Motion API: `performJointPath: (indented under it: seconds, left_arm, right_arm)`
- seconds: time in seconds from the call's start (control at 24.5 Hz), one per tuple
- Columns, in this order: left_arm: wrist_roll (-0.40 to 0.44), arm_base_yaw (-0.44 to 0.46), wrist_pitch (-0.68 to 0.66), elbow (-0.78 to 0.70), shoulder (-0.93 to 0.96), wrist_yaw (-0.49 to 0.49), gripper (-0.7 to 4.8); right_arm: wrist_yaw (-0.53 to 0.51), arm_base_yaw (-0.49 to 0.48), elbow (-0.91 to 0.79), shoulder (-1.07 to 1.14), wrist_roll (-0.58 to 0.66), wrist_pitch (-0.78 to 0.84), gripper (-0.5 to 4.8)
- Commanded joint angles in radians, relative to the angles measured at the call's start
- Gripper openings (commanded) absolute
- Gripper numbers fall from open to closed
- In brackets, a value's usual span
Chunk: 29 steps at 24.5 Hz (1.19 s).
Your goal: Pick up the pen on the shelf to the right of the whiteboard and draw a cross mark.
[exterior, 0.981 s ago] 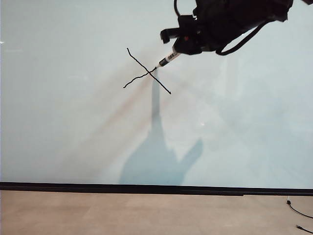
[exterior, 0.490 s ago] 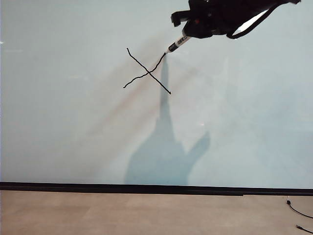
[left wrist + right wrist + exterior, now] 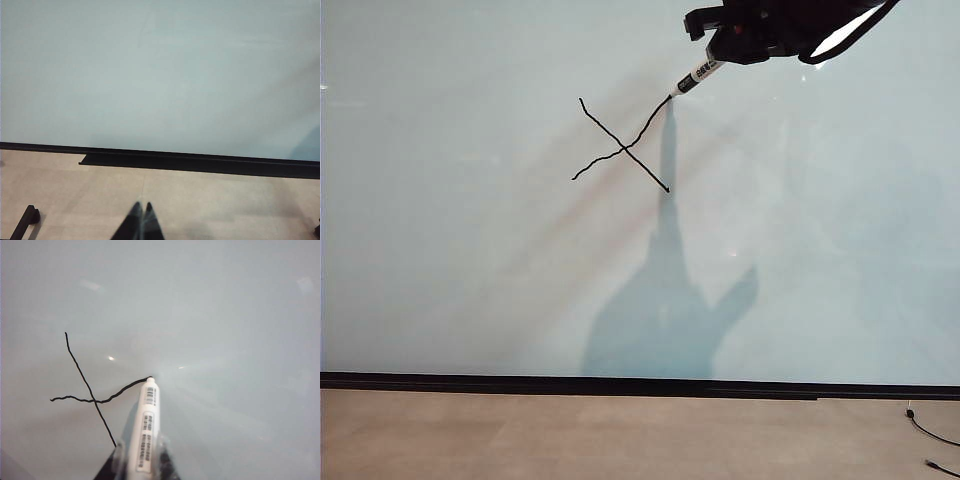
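Right end effector point(image 3: 720, 48), clamped on pen point(image 3: 696, 74); barrel slanted toward seven o'clock, tip touching cross mark point(image 3: 623, 146) stroke end on whiteboard point(image 3: 470, 280). Left end effector point(image 3: 141, 222), closed, empty, over floor.

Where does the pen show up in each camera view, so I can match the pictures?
Exterior view: the pen is near the top, right of centre, held in the right gripper, tip at the cross mark.
Left wrist view: not in it; only the left gripper, shut, over the floor.
Right wrist view: low centre, tip on the stroke's end.
Shared landmark: the whiteboard.
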Motion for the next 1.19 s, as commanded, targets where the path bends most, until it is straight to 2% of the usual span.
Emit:
performJointPath:
  seconds: [0.04, 0.12, 0.2, 0.37, 0.53, 0.82, 1.19]
  left_arm:
    - [0.004, 0.0, 0.009, 0.003, 0.0, 0.004, -0.04]
    - [0.005, 0.0, 0.009, 0.003, 0.0, 0.004, -0.05]
    - [0.005, 0.0, 0.009, 0.003, 0.0, 0.004, -0.04]
    - [0.005, 0.0, 0.009, 0.003, 0.0, 0.004, -0.05]
    - [0.005, 0.0, 0.009, 0.003, 0.0, 0.004, -0.04]
    - [0.004, 0.0, 0.009, 0.003, 0.0, 0.003, -0.05]
    - [0.004, 0.0, 0.009, 0.003, 0.0, 0.003, -0.04]
  right_arm:
    - [0.057, 0.005, 0.006, -0.028, -0.022, 0.021, -0.04]
    - [0.085, 0.049, -0.009, -0.084, -0.079, -0.009, -0.04]
    - [0.093, 0.071, -0.036, -0.153, -0.085, -0.052, -0.04]
    - [0.095, 0.07, -0.124, -0.257, -0.048, -0.055, -0.04]
    - [0.095, 0.071, -0.33, -0.463, -0.013, -0.043, -0.04]
    - [0.14, 0.07, -0.574, -0.807, -0.01, -0.09, -0.04]
    - [0.184, 0.07, -0.723, -1.038, 0.029, -0.13, -0.04]
